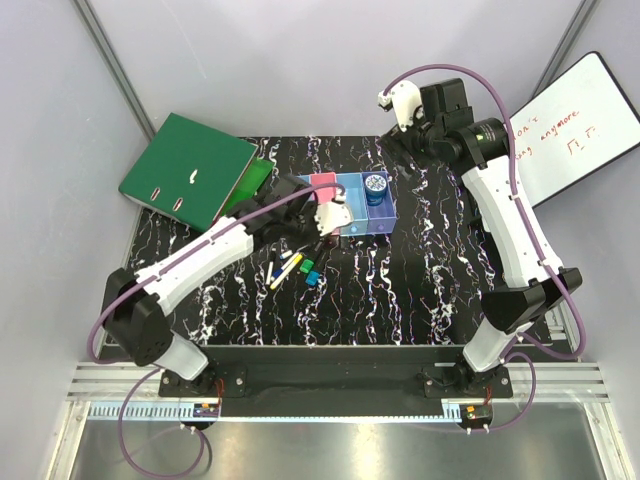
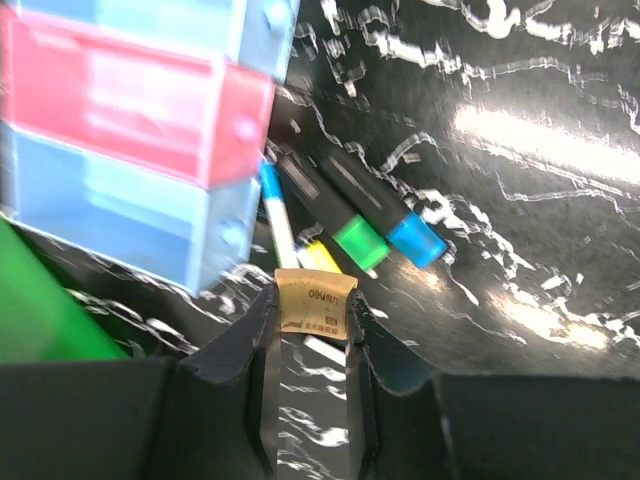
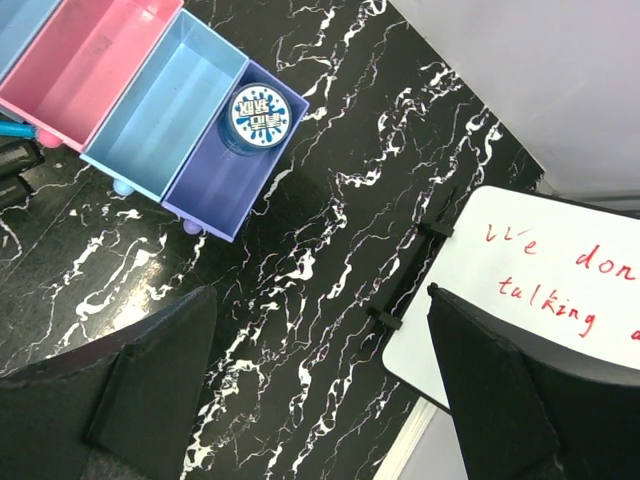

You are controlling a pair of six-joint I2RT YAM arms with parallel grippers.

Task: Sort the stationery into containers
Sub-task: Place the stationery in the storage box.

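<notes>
Left end effector [image 2: 312,318] gripping a small tan block [image 2: 316,298], above pens [image 2: 345,215] lying beside the row of bins [image 3: 150,110] near the worktop's [image 1: 420,280] far edge, round blue tin [image 3: 260,112] inside purple end bin [image 3: 215,190], right end effector [image 3: 320,295] wide open, empty, raised near far right corner.

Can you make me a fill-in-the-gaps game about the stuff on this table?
1. The round blue tin sits inside the ____ bin.
2. The left gripper pinches a small tan item, and the right gripper is wide ____.
3. The big binder is coloured ____.
4. The writing on the whiteboard is ____.
Missing words: purple, open, green, red.
</notes>
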